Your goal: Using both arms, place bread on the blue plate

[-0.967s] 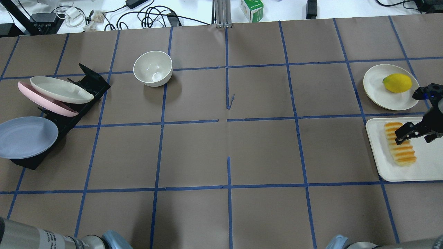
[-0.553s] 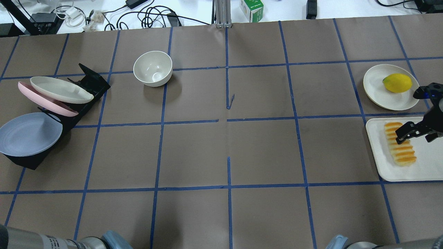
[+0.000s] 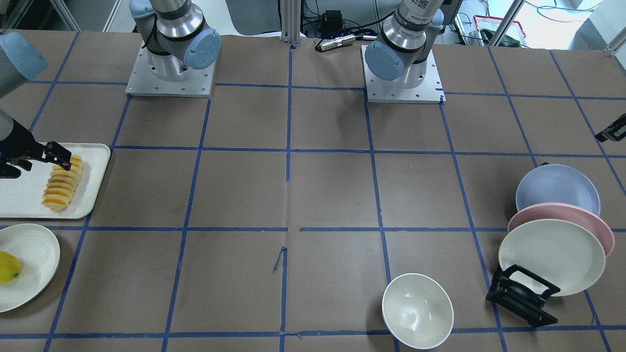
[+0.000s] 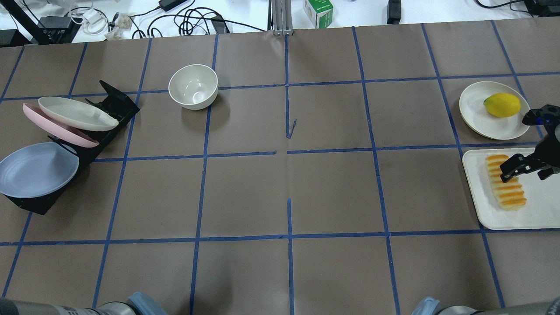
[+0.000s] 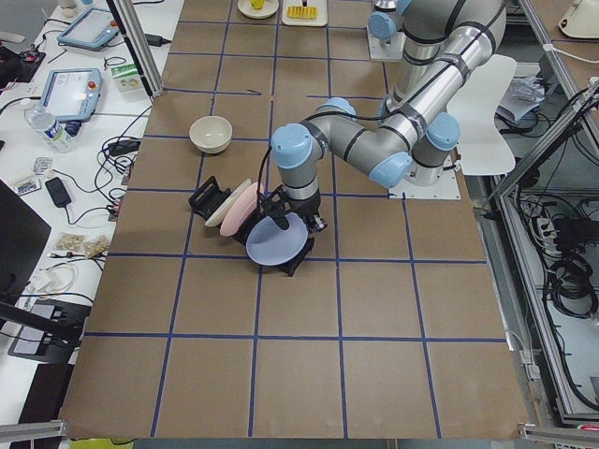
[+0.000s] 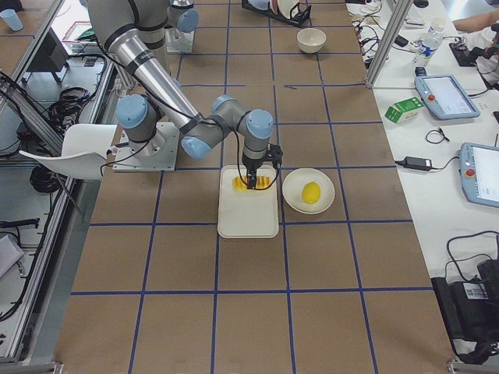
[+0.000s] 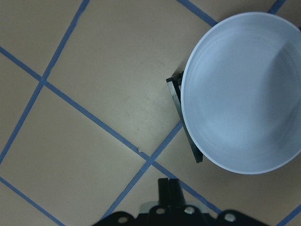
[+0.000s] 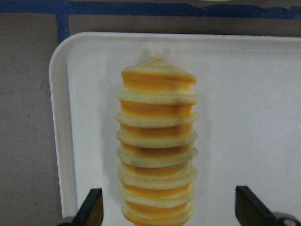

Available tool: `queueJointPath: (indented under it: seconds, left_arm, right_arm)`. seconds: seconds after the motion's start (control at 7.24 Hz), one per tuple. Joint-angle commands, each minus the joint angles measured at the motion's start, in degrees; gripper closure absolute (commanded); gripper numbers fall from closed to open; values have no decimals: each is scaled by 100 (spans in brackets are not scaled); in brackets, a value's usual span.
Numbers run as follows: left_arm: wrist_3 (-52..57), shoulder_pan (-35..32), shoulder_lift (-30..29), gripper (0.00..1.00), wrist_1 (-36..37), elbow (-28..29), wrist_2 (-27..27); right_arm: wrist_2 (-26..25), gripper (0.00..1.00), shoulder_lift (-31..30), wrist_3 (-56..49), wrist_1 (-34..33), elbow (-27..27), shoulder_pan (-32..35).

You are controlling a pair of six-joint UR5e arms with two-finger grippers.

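Orange-yellow bread (image 8: 157, 141) lies on white tray (image 8: 263, 117); right end effector (image 8: 170, 205) spread, straddling it. Left end effector (image 7: 168, 189) pressed together, empty, near blue plate (image 7: 244, 94) in black rack (image 7: 176, 94).

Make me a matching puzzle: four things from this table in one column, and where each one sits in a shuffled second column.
Things
1. bread
2. lemon
3. blue plate
4. white bowl

Places
A. propped on the black rack
B. alone on the brown table cover
C. on the white tray
D. on the small cream plate lying flat

Pairs: 1-C, 2-D, 3-A, 4-B.
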Motion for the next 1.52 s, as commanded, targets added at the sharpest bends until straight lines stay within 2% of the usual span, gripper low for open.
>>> queueJointPath:
  seconds: [0.0, 0.14, 0.28, 0.41, 0.55, 0.69, 0.97, 1.11, 1.24, 1.38]
  left_arm:
    - [-24, 7, -474, 82, 615, -133, -52]
    - [-6, 16, -642, 68, 950, -169, -52]
    - [2, 16, -670, 31, 997, -135, -52]
    - [-6, 16, -705, 6, 997, -160, -69]
    - [-6, 16, -862, 4, 997, -169, -191]
    - [-15, 16, -1003, 8, 1006, -161, -384]
    - [-15, 42, -1083, 30, 1015, -161, -360]
    - [-6, 42, -1109, 66, 1006, -161, -342]
    - [20, 42, -1110, 89, 1006, -152, -351]
    - [20, 51, -1101, 100, 1006, -152, -351]
  right_arm:
    - [-7, 0, 62, -35, -58, 20, 0]
    - [36, 0, 62, -35, 20, 38, 0]
    - [54, 0, 141, -70, -31, 46, 9]
    - [45, 0, 402, -53, -110, 116, 9]
    - [45, 0, 544, -35, -180, 117, 0]
    - [28, 0, 554, -18, -225, 126, 0]
    - [-8, 0, 598, -44, -234, 161, 0]
    - [-25, 0, 598, -1, -225, 178, 0]
    - [-43, 5, 598, 9, -225, 126, 0]
    - [-51, 51, 598, 52, -216, 126, 0]
